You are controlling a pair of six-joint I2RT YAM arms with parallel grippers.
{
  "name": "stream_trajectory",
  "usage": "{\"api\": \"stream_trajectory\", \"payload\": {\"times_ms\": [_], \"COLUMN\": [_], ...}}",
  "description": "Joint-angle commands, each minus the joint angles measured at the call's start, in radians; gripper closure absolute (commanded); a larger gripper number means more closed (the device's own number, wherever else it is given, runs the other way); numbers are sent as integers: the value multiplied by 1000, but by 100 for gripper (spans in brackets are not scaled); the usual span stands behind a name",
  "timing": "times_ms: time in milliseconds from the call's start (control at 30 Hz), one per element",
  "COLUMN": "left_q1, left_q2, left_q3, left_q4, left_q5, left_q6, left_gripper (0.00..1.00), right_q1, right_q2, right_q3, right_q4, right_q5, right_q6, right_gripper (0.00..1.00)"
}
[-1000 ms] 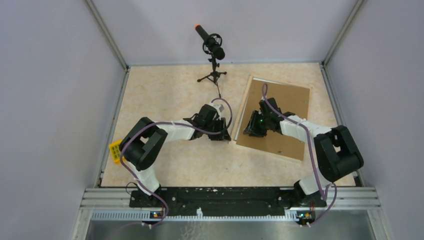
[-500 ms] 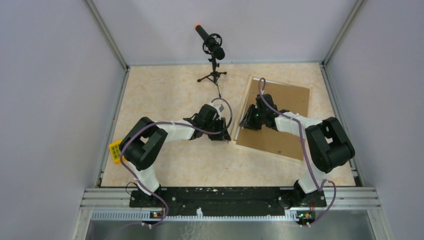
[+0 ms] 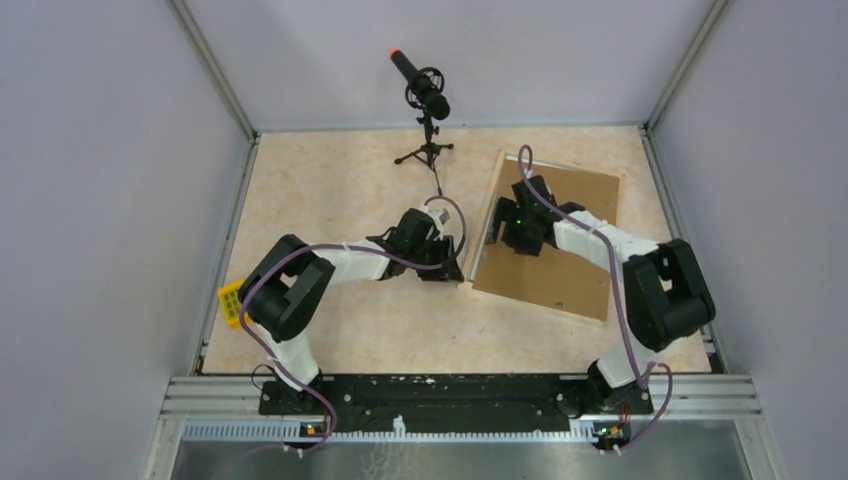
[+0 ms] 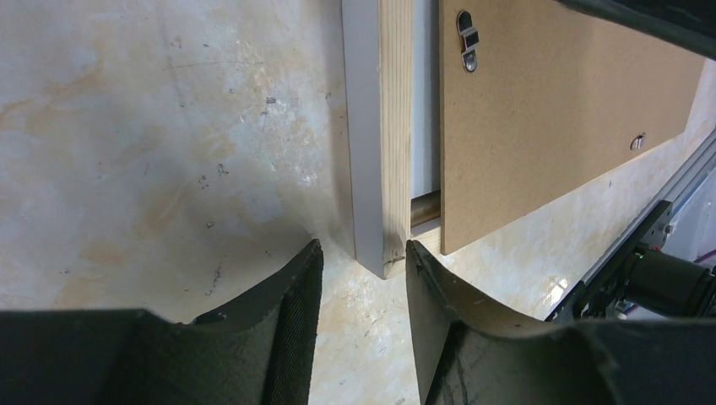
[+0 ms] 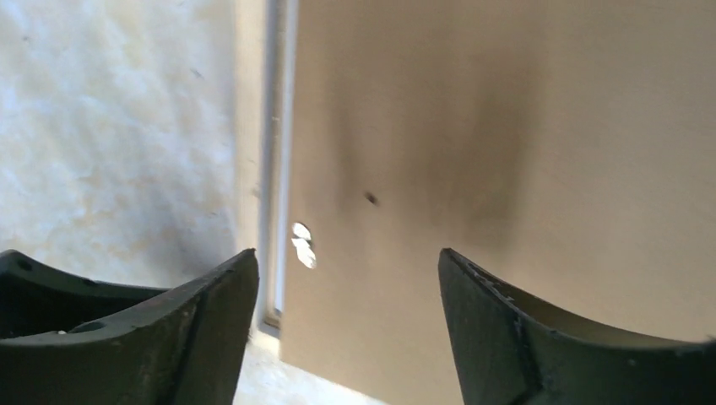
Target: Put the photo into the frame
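Note:
The frame point(image 3: 495, 175), pale wood, lies face down at the right with a brown backing board point(image 3: 570, 270) in it. The photo is hidden; only a pale strip shows between rail and board. My left gripper point(image 3: 448, 268) is at the frame's near-left corner. In the left wrist view the jaws point(image 4: 361, 249) stand open, the frame point(image 4: 395, 126) corner sits at their mouth, the right fingertip point(image 4: 415, 253) touches it, and the left one is apart. My right gripper point(image 3: 505, 228) hovers open over the board's left part, its fingers point(image 5: 348, 257) spanning board point(image 5: 507, 126) and rail point(image 5: 249, 126).
A microphone on a small tripod point(image 3: 425, 100) stands at the back middle. A yellow block point(image 3: 231, 302) sits by the left wall. The board carries a metal hanger point(image 4: 467, 40) and a small clip point(image 4: 639, 141). Walls close in three sides.
My right gripper has moved farther back along the frame's left side and its jaws have opened wider. The left arm has stayed at the corner, its jaws slightly wider.

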Motion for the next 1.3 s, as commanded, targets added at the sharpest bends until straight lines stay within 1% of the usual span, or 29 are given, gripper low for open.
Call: {"api": "stream_trajectory", "payload": {"times_ms": [0,33,100,167,233,300,333,467,567,733,933,1100,1267], "left_q1": [-1,0,-1,-1,-1,-1,-1,0,-1,-1,0,0,0], "left_q2": [-22,-20,-9,7,20,23,23,19,12,3,25,34,38], "left_q3": [9,16,24,32,36,32,29,28,26,27,28,27,27], "left_q4": [-46,-46,-45,-44,-41,-36,-35,-36,-38,-39,-30,-20,-18], "left_q5": [5,7,10,11,17,18,17,19,25,29,41,50,52], "left_q6": [45,45,42,37,33,31,32,43,53,61,61,58,56], "left_gripper": [52,52,51,50,50,50,50,49,49,48,48,48,48], "right_q1": [-98,-165,-339,-501,-589,-634,-652,-694,-695,-694,-689,-665,-655], "right_q2": [-202,-248,-344,-415,-459,-470,-464,-408,-416,-425,-442,-482,-473], "right_q3": [-3,-48,-132,-188,-186,-181,-182,-222,-272,-327,-330,-305,-290], "right_q4": [-372,-395,-431,-467,-498,-516,-533,-567,-544,-511,-507,-516,-506], "right_q5": [161,134,86,80,72,81,95,68,43,-19,-87,-72,-68], "right_q6": [-123,-136,-161,-179,-177,-146,-103,-58,-46,-43,-44,-38,-49], "right_gripper": [19,17,17,16,15,15,15,16,17,22,31,32,32]}}
